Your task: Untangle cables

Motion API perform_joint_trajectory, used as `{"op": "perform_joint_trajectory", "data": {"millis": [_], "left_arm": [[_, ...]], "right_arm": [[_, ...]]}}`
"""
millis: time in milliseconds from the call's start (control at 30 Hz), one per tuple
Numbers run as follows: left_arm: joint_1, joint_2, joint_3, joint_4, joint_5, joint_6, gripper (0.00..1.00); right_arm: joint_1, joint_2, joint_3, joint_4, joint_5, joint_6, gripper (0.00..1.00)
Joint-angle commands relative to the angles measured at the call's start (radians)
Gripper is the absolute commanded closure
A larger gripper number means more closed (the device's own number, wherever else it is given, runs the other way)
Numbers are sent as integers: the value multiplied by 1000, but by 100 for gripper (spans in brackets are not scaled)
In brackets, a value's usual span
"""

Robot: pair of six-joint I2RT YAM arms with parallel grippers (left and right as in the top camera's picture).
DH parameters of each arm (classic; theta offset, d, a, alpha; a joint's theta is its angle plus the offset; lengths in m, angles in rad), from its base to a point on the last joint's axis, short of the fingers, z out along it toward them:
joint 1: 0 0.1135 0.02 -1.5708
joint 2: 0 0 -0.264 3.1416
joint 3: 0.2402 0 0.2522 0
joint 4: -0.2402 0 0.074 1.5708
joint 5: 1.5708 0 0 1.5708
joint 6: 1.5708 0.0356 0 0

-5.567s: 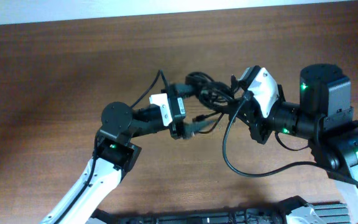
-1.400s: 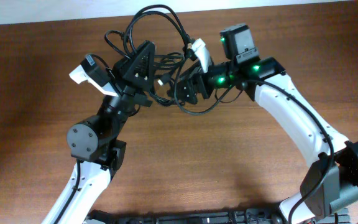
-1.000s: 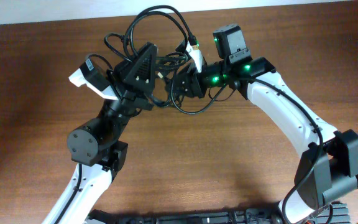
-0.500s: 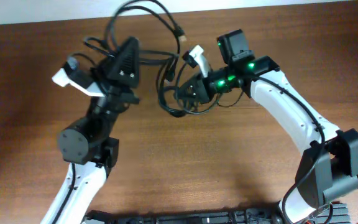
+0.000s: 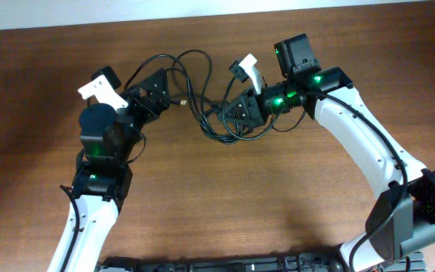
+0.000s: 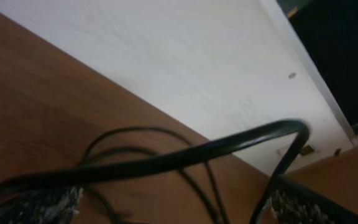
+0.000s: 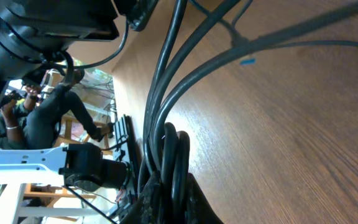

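The cables (image 5: 195,83) are thin black cords looping in the air between my two grippers, over the back middle of the table. My left gripper (image 5: 152,85) has its fingers spread wide. In the left wrist view one thick cable (image 6: 185,152) lies across from finger to finger of the left gripper (image 6: 173,202), with thinner loops behind it. My right gripper (image 5: 236,113) is shut on a bunch of several strands (image 5: 221,130) that hang in a loop below it. In the right wrist view its jaws (image 7: 169,190) pinch the strands (image 7: 166,106), which fan out upward.
The brown wooden table (image 5: 263,204) ends at a white wall (image 5: 353,6) along the back. The right arm's white links (image 5: 361,143) arch over the right side. The left arm's base (image 5: 97,181) stands at the left front.
My left gripper has swung down and toward the back left. The cables are more spread out. My right gripper has shifted left, still gripping.
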Motion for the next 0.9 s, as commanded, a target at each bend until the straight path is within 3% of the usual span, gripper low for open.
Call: {"op": "perform_joint_trajectory", "data": {"millis": [0, 33, 167, 200, 233, 267, 400, 467, 500, 633, 700, 800, 867], "left_arm": [[3, -4, -5, 14, 187, 194, 1], [3, -4, -5, -3, 239, 286, 1], [3, -12, -5, -100, 280, 420, 1], [3, -24, -5, -116, 412, 596, 1], [-8, -35, -5, -131, 573, 848, 1], [-16, -37, -5, -153, 637, 987, 1], [-23, -37, -5, -219, 767, 1495, 1], [-23, -49, -5, -175, 840, 1845, 5], [-23, -63, -5, -129, 879, 1922, 5], [-23, -77, -5, 42, 875, 1940, 2], [-23, -73, -5, 25, 875, 1939, 3], [-23, -73, -5, -36, 967, 1939, 10], [-23, -73, -5, -57, 1046, 1939, 23]], "right_arm": [[-17, -31, 5, 6, -90, -14, 96], [-42, -31, 7, 6, -116, -14, 96], [-134, -31, 9, 6, -204, -14, 96], [-153, -31, 9, 6, -210, -14, 96], [-159, -31, 9, 6, -214, -14, 96], [-159, -31, 9, 6, -225, -14, 96], [-159, -31, 9, 6, -272, -15, 96], [-159, -31, 9, 6, -368, -14, 96], [-159, -31, 9, 6, -422, -14, 96], [-127, -31, 9, -26, -482, 46, 96], [-89, -31, 9, -32, -482, 46, 96], [-77, -31, 9, -32, -482, 46, 96], [-77, -31, 9, -31, -482, 46, 96]]}}
